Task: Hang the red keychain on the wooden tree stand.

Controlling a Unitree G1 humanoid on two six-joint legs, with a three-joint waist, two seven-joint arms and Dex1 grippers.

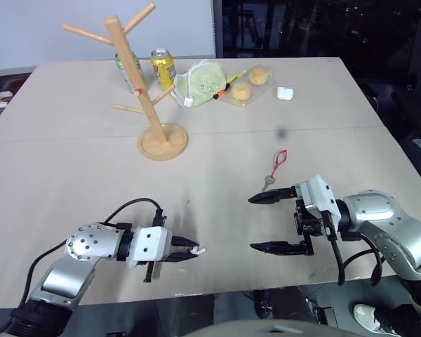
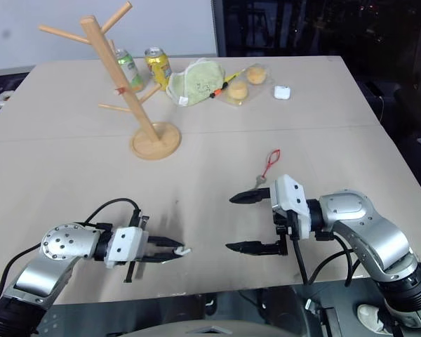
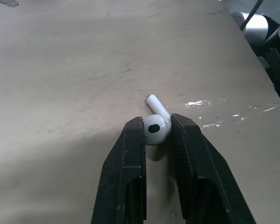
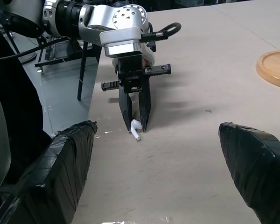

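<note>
In the head view, nearest the camera, the left gripper [image 1: 189, 251] lies low over the near edge of the table [image 1: 70, 175], its black fingers pinched on a small white earbud [image 1: 201, 249] that pokes out past the tips. To its right the right gripper [image 1: 270, 222] hangs above the table with its two fingers spread wide, one above the other, nothing between them. Just beyond its upper finger lies the keychain [image 1: 275, 168]: a thin red cord loop, narrow and pointed away from the robot, with a small grey key at the near end, flat on the table and touching neither gripper. Further back, left of centre, stands the tree [image 1: 142, 84], a pale wood pole on a round disc base with slanted pegs, all bare. Behind it are a green can [image 1: 128, 70], a yellow can [image 1: 163, 67], a green pouch [image 1: 202, 83], a bag of buns [image 1: 247, 84] and a white case [image 1: 285, 93]. The left wrist view shows the earbud [image 3: 156, 126] clamped by its bulb between the fingertips [image 3: 135, 135], stem pointing away onto the table. The right wrist view shows the right gripper's fingers [image 4: 256, 163] far apart, with the left gripper [image 4: 136, 126] across the table pinching the earbud [image 4: 136, 128], and the edge of the tree's base [image 4: 275, 67].
</note>
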